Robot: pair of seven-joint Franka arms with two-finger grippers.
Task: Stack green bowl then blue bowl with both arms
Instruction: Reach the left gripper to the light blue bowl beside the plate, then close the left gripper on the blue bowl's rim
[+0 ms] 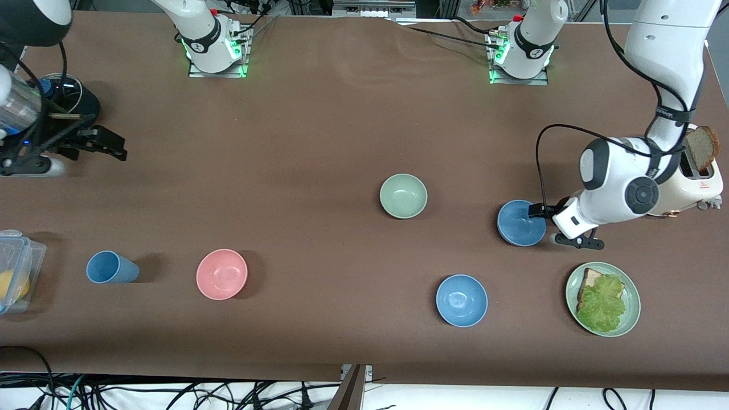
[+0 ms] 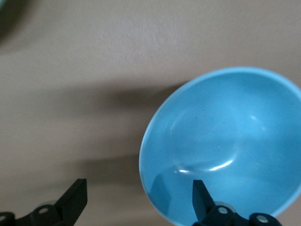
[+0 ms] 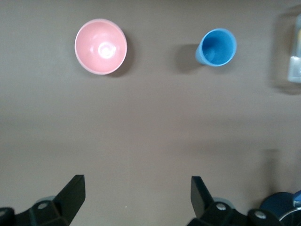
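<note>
The green bowl point(image 1: 403, 196) stands upright and empty near the middle of the table. One blue bowl point(image 1: 521, 222) stands toward the left arm's end. My left gripper point(image 1: 540, 215) is open and straddles its rim. In the left wrist view one fingertip point(image 2: 200, 195) is over the inside of that blue bowl point(image 2: 225, 141), and the other is outside it over the table; the left gripper point(image 2: 138, 200) holds nothing. A second blue bowl point(image 1: 461, 300) stands nearer the front camera. My right gripper point(image 1: 97, 142) point(image 3: 136, 193) is open and empty, over bare table at the right arm's end.
A pink bowl point(image 1: 221, 274) and a blue cup point(image 1: 111, 267) stand toward the right arm's end. A clear container point(image 1: 14, 267) sits at that table end. A green plate with bread and lettuce point(image 1: 632, 296) and a toaster with bread point(image 1: 697, 176) are by the left arm.
</note>
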